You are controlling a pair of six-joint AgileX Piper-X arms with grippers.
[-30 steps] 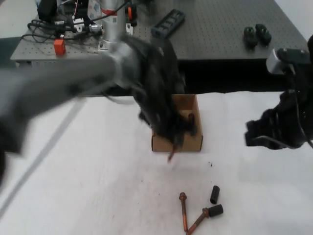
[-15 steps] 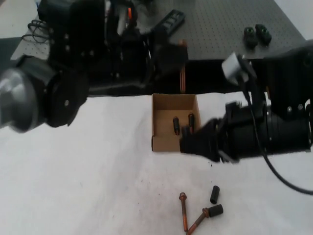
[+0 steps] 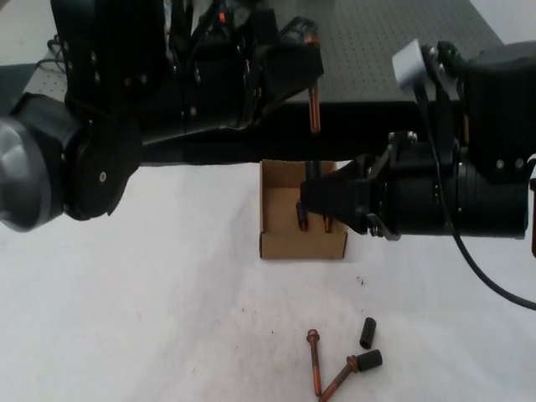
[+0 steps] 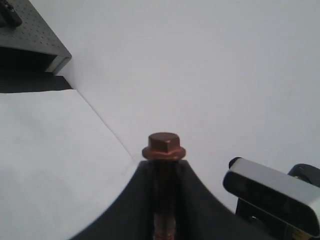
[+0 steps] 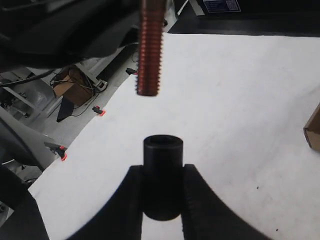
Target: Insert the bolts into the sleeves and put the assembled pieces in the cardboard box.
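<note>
My left gripper (image 3: 311, 59) is shut on a copper bolt (image 3: 314, 105), which hangs upright, threads down, above the far edge of the cardboard box (image 3: 276, 244). In the left wrist view the bolt's hex head (image 4: 163, 146) sticks out between the fingers of the left gripper (image 4: 163, 167). My right gripper (image 5: 163, 175) is shut on a black sleeve (image 5: 163, 182), bore upward, just below the bolt's threaded tip (image 5: 150, 75) and apart from it. Two dark pieces (image 3: 301, 213) lie inside the box. On the cloth near the front lie a bare bolt (image 3: 314, 362), a bolt with a sleeve lying against its head and a loose sleeve (image 3: 367, 332).
Behind the white cloth stands a dark perforated bench (image 3: 377, 42) with a black tray (image 3: 293, 29) and two small black parts (image 3: 440, 59). The right arm's body (image 3: 452, 201) reaches over the cloth from the right, level with the box.
The left arm has swung up and back from the box, carrying the bolt above its far edge. The right arm has moved left with the sleeve to under the bolt.
</note>
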